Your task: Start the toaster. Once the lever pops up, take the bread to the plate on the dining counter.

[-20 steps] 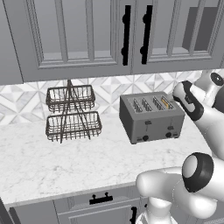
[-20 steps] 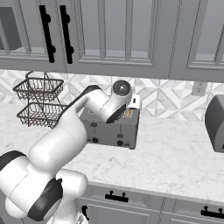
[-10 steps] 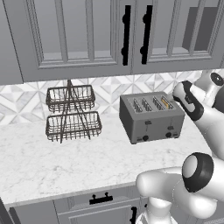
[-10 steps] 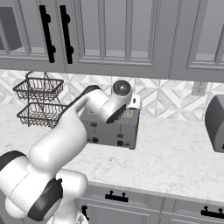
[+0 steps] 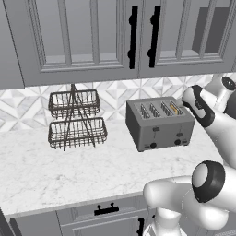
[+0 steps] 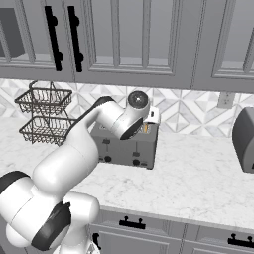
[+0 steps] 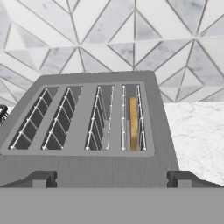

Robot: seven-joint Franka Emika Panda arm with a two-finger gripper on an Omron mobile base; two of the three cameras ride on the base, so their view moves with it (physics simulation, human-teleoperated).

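The grey four-slot toaster point(image 5: 159, 123) point(image 6: 130, 146) point(image 7: 96, 162) stands on the marble wall counter point(image 5: 55, 170) against the tiled wall. The tan bread point(image 7: 133, 124) point(image 5: 175, 109) point(image 6: 146, 128) stands upright in the rightmost slot, sunk low. The other slots are empty. My gripper point(image 7: 111, 179) hovers over the toaster's front top edge, open, its fingertips point(image 7: 41, 178) wide apart with nothing between them. My hand point(image 6: 152, 115) sits by the toaster's right end. The plate and the dining counter are out of view.
A two-tier wire basket point(image 5: 76, 120) point(image 6: 44, 116) stands left of the toaster. Grey upper cabinets with black handles point(image 5: 133, 34) hang above. A grey appliance point(image 6: 244, 140) sits at the far right, below a wall outlet point(image 6: 225, 99).
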